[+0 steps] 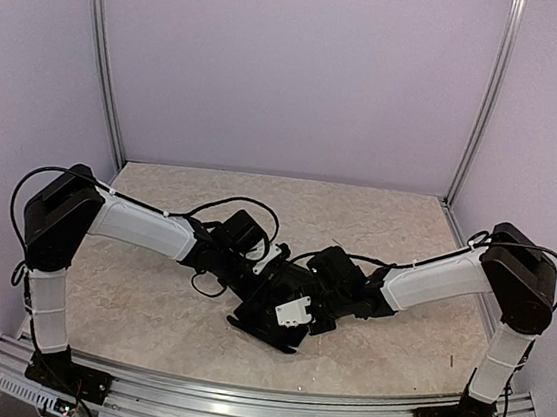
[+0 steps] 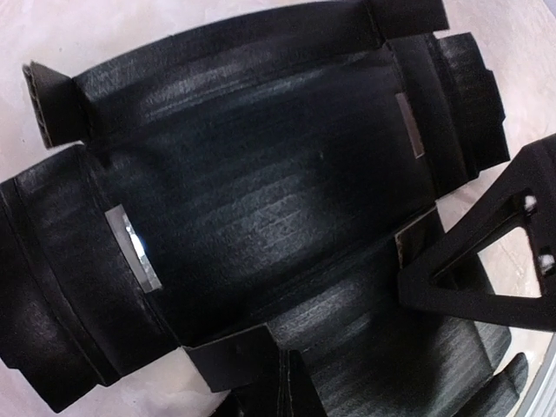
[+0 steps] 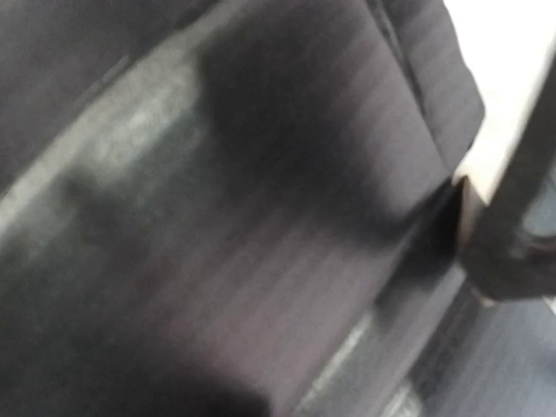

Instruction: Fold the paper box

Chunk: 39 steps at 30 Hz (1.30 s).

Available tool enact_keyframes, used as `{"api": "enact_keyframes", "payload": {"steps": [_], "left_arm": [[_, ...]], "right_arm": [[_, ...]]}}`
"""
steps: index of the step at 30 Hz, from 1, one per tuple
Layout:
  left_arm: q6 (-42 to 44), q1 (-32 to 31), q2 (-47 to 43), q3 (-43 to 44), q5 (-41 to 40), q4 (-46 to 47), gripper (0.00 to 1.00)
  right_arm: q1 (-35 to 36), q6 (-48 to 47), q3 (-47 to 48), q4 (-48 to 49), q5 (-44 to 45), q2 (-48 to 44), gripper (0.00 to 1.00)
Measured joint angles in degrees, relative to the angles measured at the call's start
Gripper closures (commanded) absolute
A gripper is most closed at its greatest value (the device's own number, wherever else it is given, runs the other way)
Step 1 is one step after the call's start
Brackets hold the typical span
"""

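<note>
The left arm [image 1: 140, 228] reaches in from the left of the paper box [image 1: 259, 332], elbow bent, wrist tipped down over it. The left gripper [image 1: 262, 279] sits low, right above the box's left part, with its jaws together. Whether a thin edge of card is pinched between them cannot be told. Judging by its pose, it is pressing or steadying the sheet so that it does not slide on the table [image 1: 147, 304].

The box lies at the middle of the scene, under both wrists and toward the near edge of the table. In the left wrist view it fills the frame as a matte black sheet that is mostly opened out. It shows a broad centre panel, flaps turned up at the sides, and a narrow slot [image 2: 135, 252] in the left flap with light showing through. It looks early in the folding, with the walls not yet standing.

The right gripper [image 1: 299, 307] hangs just over the box's right part, a white tag on its body, and its jaws are likewise together. Its own camera is so close that it shows mostly blurred black card. The right arm [image 1: 442, 277] stretches in from the right of the box, mirroring the left arm, probably so the two can work opposite flaps.
</note>
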Motion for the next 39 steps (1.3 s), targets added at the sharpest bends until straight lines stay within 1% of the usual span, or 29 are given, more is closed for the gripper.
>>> {"api": "enact_keyframes", "payload": {"steps": [9,12,16,22,27,32,39], "left_arm": [[-0.6,0.4,2.9,1.0,1.4,-0.4,1.00],[-0.9,0.7,4.0,2.3,2.3,-0.3,1.00],[-1.3,0.9,5.4,4.0,3.6,-0.1,1.00],[-1.7,1.8,6.6,5.5,6.1,-0.5,1.00],[-1.9,2.4,7.0,6.3,7.8,-1.5,1.00],[-1.9,2.5,7.3,7.1,8.1,-2.7,1.00],[-1.9,2.6,7.3,7.2,8.4,-3.0,1.00]], "right_arm": [[-0.4,0.9,0.3,-0.6,-0.8,-0.6,1.00],[-0.7,1.3,0.7,-2.2,-1.2,-1.1,1.00],[-0.9,1.9,0.9,-7.1,-1.6,-3.1,1.00],[-1.1,3.3,0.8,-17.3,-2.6,-8.0,1.00],[-2.0,4.4,0.8,-19.9,-3.0,-11.5,1.00],[-3.2,5.1,0.8,-20.0,-3.0,-11.1,1.00],[-4.2,5.2,2.2,-20.0,-3.4,-6.1,1.00]]}}
